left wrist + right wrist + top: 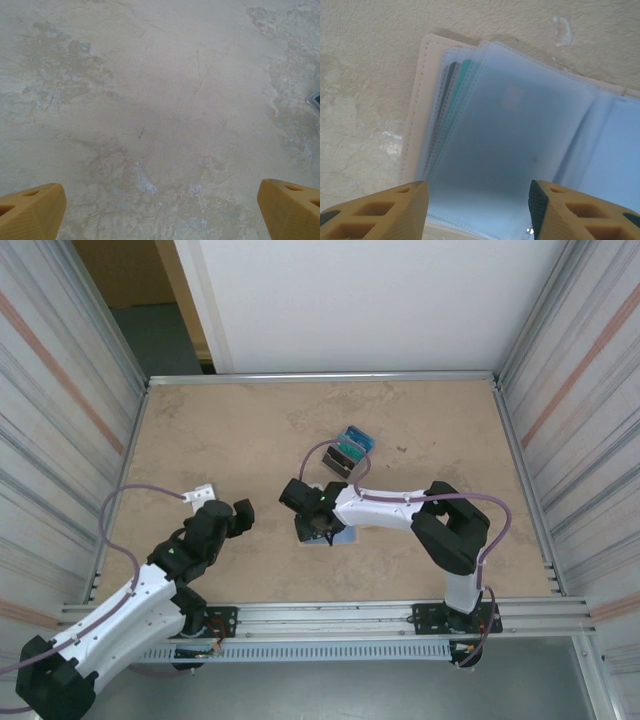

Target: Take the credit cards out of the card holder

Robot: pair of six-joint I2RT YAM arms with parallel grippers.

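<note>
Right gripper (477,207) parted, empty, over the open card holder (414,110) to reach sleeved credit cards (461,80). Left gripper (160,210) wide open, idle

The left arm (130,600) stretches forward and inward from its base, and the left gripper (240,515) points at a slant with its jaws spread fully wide, its orange fingertips (30,212) far apart in the wrist view. The right arm (455,535) rises from its base, folds at the elbow and runs leftward. The right gripper (318,525) points down, jaws parted and clasping nothing.
</note>
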